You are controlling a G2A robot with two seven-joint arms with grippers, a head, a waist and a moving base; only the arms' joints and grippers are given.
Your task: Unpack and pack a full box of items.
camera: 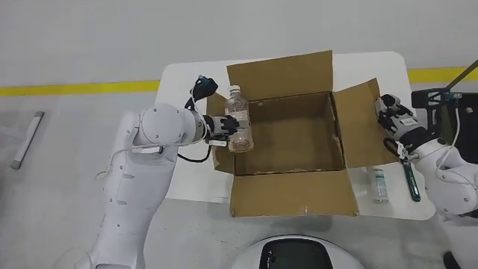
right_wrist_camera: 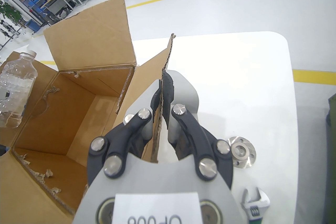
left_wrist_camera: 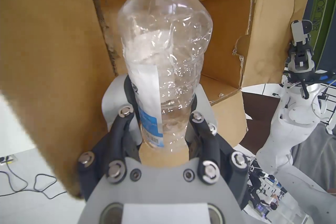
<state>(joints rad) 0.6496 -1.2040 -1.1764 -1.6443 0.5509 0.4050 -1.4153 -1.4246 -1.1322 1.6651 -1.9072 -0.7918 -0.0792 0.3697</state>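
Midway through a job at the table (camera: 388,67): the robot's left gripper (left_wrist_camera: 161,114) has its fingers closed round the lower part of a clear plastic bottle (left_wrist_camera: 165,51). It holds the bottle cap-up at the left wall of the open cardboard box (camera: 291,134), just above the rim. The bottle is crumpled and holds only a little liquid near the bottom.

Across the box, the right gripper (right_wrist_camera: 163,93) has its fingers pinched narrow on the edge of the right flap (right_wrist_camera: 152,70), holding it folded outward.

The floor of the box looks bare as far as the views reach (one near corner is hidden by the front wall). Other items lie on the table to the right of the box: a small clear bottle (camera: 379,184), a green-handled wrench (camera: 411,179) and a metal flange (right_wrist_camera: 241,152).

Judging by that, the unpacking half is done or all but done, and the held bottle is either the last item out or the first one back in. The pictures do not settle which. On either reading, nearly all of the packing remains: the bottle, the small bottle, the wrench and the flange must go back into the box. The four flaps stand open.
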